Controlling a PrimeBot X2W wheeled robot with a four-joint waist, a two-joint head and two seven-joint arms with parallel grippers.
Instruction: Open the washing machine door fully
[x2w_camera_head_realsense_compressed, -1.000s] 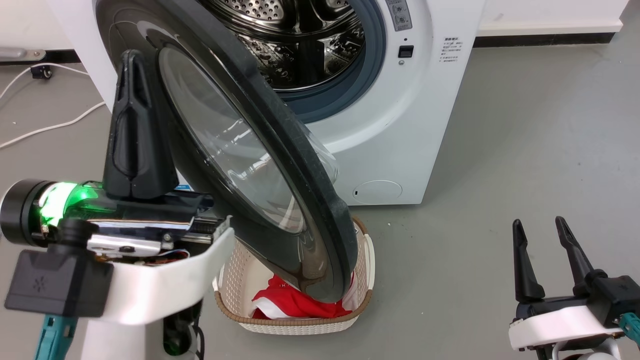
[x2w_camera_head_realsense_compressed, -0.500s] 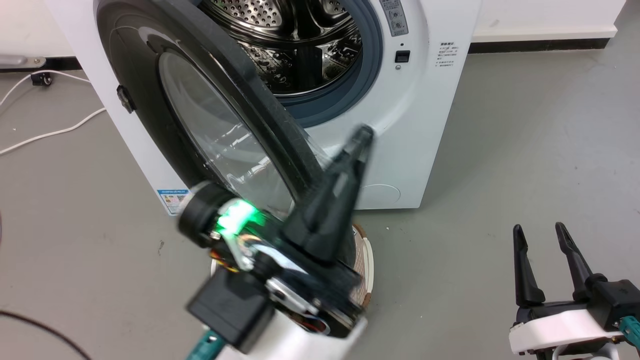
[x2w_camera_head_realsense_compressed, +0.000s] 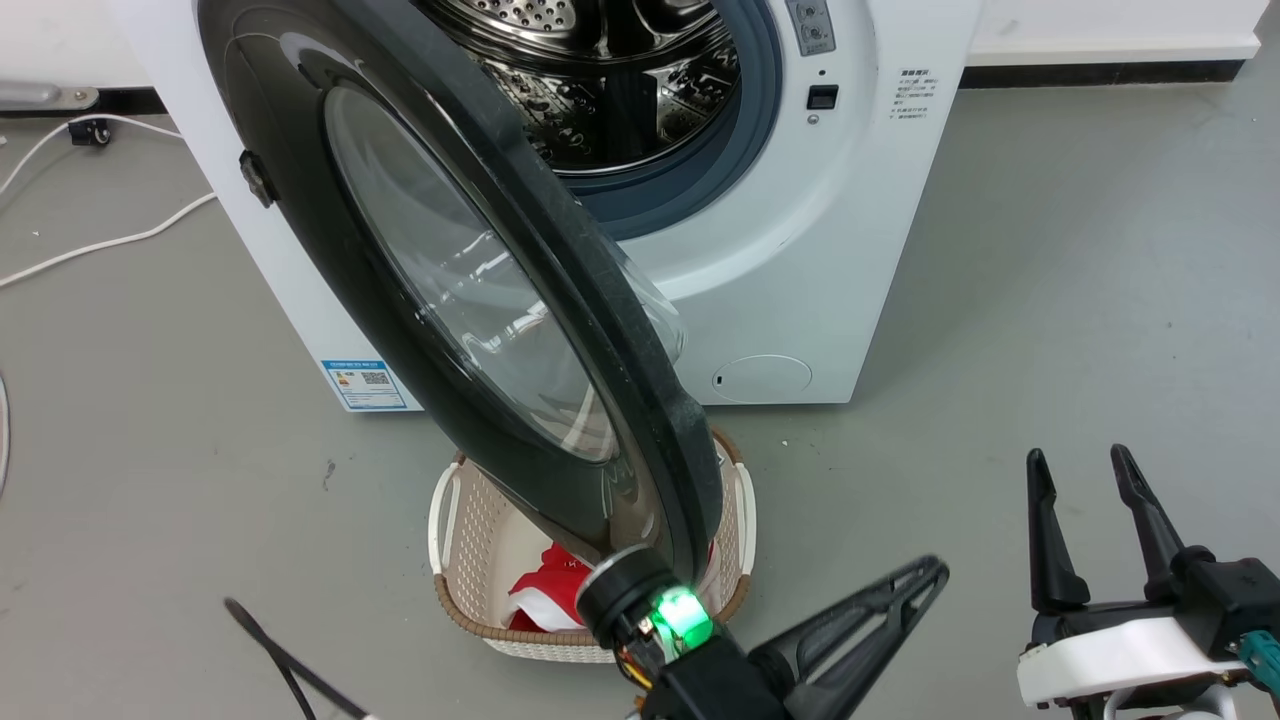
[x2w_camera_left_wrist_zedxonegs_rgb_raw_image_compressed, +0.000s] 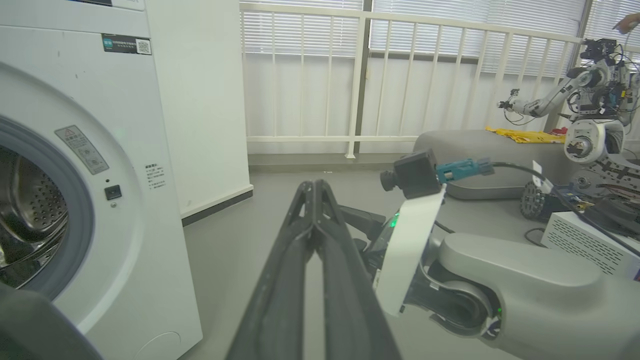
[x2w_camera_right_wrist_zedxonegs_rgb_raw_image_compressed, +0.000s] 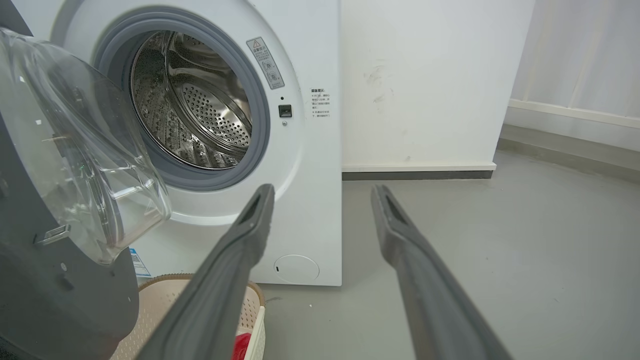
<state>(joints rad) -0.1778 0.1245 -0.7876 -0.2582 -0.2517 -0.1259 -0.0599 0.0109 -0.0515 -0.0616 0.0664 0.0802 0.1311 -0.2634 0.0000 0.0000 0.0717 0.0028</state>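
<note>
We see the washing machine door (x2w_camera_head_realsense_compressed: 450, 290) swung out at an angle from the white machine (x2w_camera_head_realsense_compressed: 800, 250). Its lower edge hangs over a laundry basket (x2w_camera_head_realsense_compressed: 447, 515) holding red cloth (x2w_camera_head_realsense_compressed: 548, 590). Our left hand (x2w_camera_head_realsense_compressed: 925, 580), fingers pressed together and empty, lies near the door's lower rim. Our right hand (x2w_camera_head_realsense_compressed: 1078, 470) is spread apart, empty, well off to the side.

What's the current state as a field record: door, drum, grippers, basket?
door: washing machine door open, swung out from the front
drum: steel drum exposed
left: left gripper shut, empty, off the door
right: right gripper open, empty, apart from the door
basket: laundry basket under the door's lower edge, red cloth inside
</note>
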